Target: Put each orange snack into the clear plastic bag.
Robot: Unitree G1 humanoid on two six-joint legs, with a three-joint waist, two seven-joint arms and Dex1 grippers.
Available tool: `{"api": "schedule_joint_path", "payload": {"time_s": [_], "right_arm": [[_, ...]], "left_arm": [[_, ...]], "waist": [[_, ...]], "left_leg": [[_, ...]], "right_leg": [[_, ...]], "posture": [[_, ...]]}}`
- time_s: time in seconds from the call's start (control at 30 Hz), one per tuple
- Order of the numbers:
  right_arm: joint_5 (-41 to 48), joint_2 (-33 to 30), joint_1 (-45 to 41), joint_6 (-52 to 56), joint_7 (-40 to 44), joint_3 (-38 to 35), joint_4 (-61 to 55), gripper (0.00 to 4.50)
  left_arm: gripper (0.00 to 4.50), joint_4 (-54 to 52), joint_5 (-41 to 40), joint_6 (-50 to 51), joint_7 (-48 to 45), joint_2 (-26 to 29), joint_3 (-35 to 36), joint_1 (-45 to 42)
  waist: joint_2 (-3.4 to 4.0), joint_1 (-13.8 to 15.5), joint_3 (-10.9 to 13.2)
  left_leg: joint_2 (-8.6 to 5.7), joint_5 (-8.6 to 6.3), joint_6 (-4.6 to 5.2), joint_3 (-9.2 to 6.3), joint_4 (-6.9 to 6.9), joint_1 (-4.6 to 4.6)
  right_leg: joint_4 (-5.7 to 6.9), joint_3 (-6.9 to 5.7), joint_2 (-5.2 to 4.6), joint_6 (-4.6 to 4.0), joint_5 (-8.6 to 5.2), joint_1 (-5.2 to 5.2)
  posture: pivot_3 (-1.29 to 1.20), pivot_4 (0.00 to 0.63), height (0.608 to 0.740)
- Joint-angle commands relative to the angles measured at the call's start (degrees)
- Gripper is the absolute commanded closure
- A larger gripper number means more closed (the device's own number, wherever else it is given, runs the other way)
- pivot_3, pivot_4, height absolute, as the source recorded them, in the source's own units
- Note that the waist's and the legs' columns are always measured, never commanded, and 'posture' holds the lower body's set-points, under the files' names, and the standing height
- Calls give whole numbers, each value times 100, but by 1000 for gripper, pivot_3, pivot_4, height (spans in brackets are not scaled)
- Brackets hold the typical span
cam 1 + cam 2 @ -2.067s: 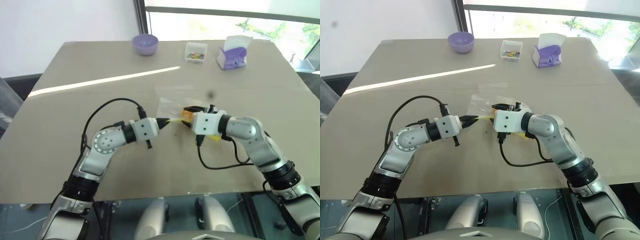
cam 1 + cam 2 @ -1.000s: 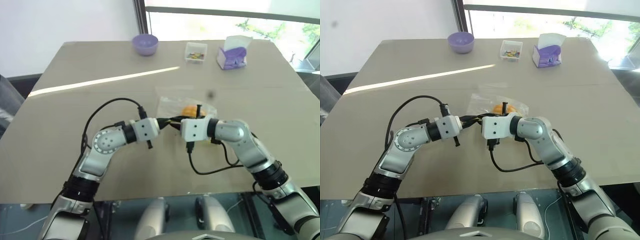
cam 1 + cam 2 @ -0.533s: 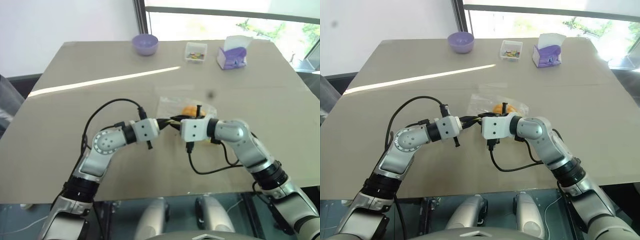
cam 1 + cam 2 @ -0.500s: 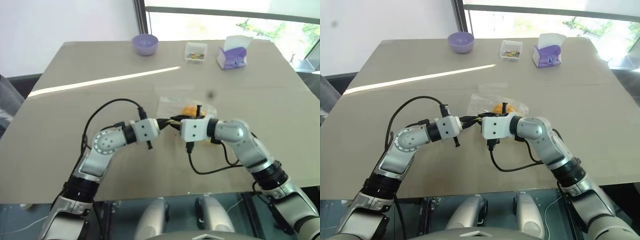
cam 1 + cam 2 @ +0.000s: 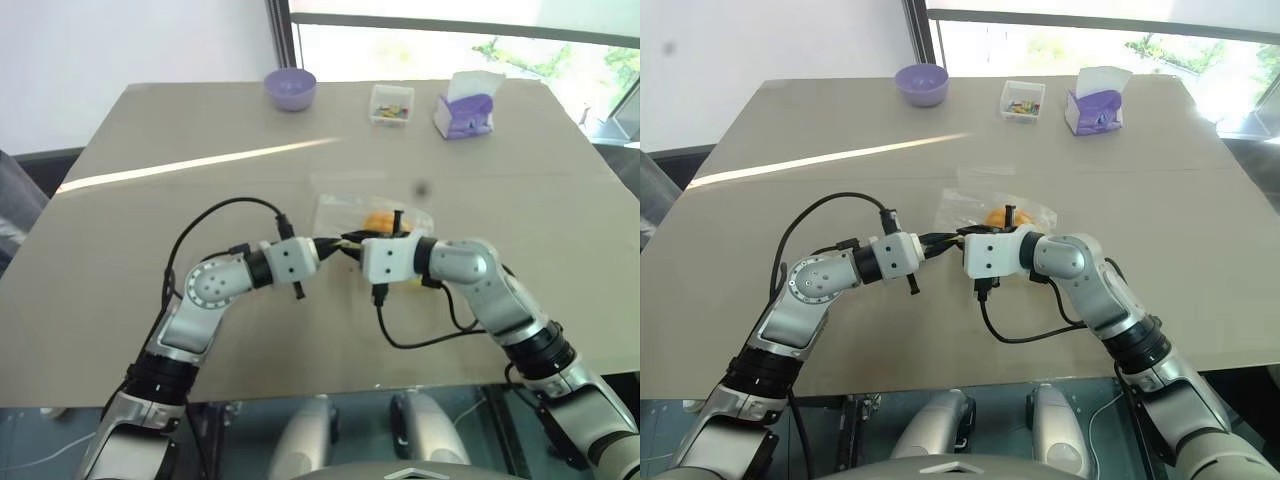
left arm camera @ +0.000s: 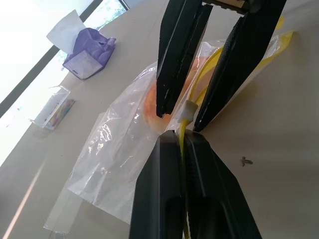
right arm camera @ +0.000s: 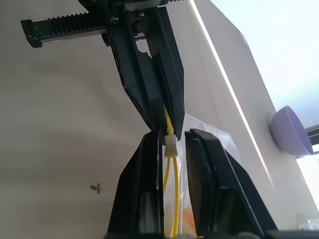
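The clear plastic bag [image 5: 335,210] lies flat at the table's middle, and an orange snack [image 5: 378,222] rests inside it. In the left wrist view the orange snack [image 6: 152,99] shows through the crinkled film. My left gripper [image 6: 180,133] is shut on the bag's yellow strip [image 6: 183,144]. My right gripper [image 7: 172,137] meets it tip to tip from the opposite side. Its fingers are closed in on the small white zip slider [image 7: 170,148] that rides on that strip. Both grippers sit just above the table at the bag's near left corner.
Along the far edge stand a purple bowl [image 5: 290,87], a small clear box of colourful bits [image 5: 392,104] and a purple tissue pack [image 5: 465,108]. Black cables loop from both wrists over the near part of the table [image 5: 120,250].
Two seconds ago my right gripper was further right by the snack at the bag's mouth. It has since moved left to the yellow strip and narrowed onto the slider. The left arm has kept still.
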Motion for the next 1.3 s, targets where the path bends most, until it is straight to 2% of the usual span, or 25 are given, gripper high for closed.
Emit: {"api": "schedule_joint_path", "payload": {"time_s": [0.03, 0.4, 1.07, 1.3], "right_arm": [[29, 0, -59, -70, -24, -33, -95, 4481], [18, -61, 5, -46, -29, -76, -156, 4481], [70, -1007, 768, 142, -167, -662, -392, 4481], [134, -1459, 1173, 201, -273, -1075, -423, 4481]], "left_arm": [[4500, -250, -108, -12, 20, 3, 99, -6], [4500, -244, -119, -42, 18, 27, 130, 27], [4500, -131, -187, -135, -9, 206, 289, 80], [4500, -76, -245, -128, -11, 266, 340, 59]], "waist": [[0, -1, 0], [0, 0, 0], [0, 3, 0], [0, 10, 0]], "left_leg": [[0, 0, 0, 0, 0, 0], [0, 0, 0, 0, 0, 0], [0, 0, 1, 0, 0, 0], [0, 0, 1, 1, 0, -1]], "right_leg": [[0, 0, 0, 0, 0, 0], [0, 0, 0, 0, 0, 0], [-1, 0, -1, 0, 0, 1], [-1, 1, -2, 0, 0, 1]], "posture": [[0, 150, 740], [0, 150, 740], [0, 150, 740], [0, 150, 740]]}}
